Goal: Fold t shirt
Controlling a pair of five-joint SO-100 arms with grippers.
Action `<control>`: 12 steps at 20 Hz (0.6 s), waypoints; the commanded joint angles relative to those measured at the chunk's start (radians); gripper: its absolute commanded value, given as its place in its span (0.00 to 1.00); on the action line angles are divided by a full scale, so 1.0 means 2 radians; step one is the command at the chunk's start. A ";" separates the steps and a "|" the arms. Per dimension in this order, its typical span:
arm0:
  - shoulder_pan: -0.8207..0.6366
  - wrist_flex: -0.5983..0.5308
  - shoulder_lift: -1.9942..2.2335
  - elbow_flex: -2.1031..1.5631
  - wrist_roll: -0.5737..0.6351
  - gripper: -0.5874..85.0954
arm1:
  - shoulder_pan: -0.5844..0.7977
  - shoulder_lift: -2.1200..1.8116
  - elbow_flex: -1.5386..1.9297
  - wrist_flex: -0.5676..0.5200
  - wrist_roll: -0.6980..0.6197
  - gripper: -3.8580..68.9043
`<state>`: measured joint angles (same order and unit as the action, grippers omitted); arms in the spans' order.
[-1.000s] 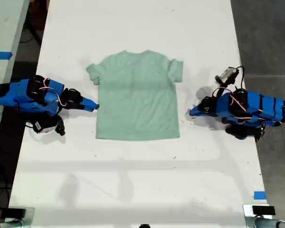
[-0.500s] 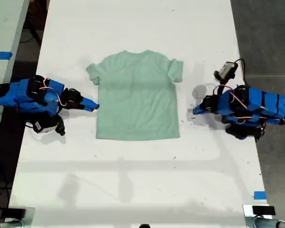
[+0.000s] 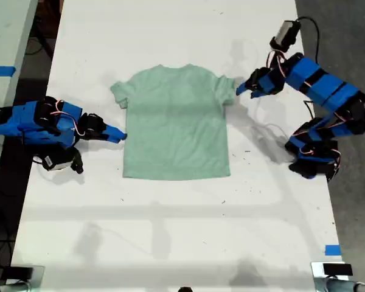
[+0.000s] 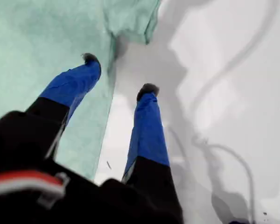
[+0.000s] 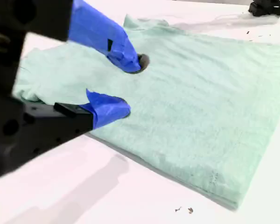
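Shirt position: the t shirt [image 3: 175, 121] lies flat and unfolded on the white table [image 3: 170, 243], about midway between the two arms in the exterior view.
Shirt direction: the collar points to the exterior view's top and the hem to its bottom, so the long axis runs top to bottom in that view; one sleeve sticks out toward the exterior view's left, the other toward its right.
First gripper: my first gripper [image 4: 117, 74] is raised on its arm at the exterior view's upper right [image 3: 242, 89], close by the sleeve on that side.
First jaws: they stand apart, released, with nothing between them. In the first wrist view one blue finger [image 4: 70, 86] lies over the green cloth and the other over bare table just beside the shirt's side edge, so the edge runs between them. Whether the tips touch the cloth cannot be told.
Second gripper: my second gripper [image 5: 128, 88] sits low at the exterior view's left [image 3: 118, 135], at the shirt's side edge below the sleeve.
Second jaws: they stand apart, released. In the second wrist view both blue tips are over the cloth near its edge, the shirt stretching away beyond them; contact cannot be told.
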<state>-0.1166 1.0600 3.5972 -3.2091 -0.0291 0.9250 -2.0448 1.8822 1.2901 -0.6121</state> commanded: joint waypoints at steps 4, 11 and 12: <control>-0.003 0.001 0.004 0.000 0.003 0.14 | 0.048 0.323 -0.317 -0.012 -0.035 0.31; -0.003 0.001 0.004 0.000 0.003 0.14 | 0.062 0.459 -0.353 -0.020 -0.034 0.07; -0.003 0.001 0.004 0.000 0.003 0.14 | 0.056 0.459 -0.354 -0.020 -0.036 0.08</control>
<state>-0.1181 1.0600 3.5972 -3.2091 -0.0291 1.0385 -1.1321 1.1704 1.2487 -0.6627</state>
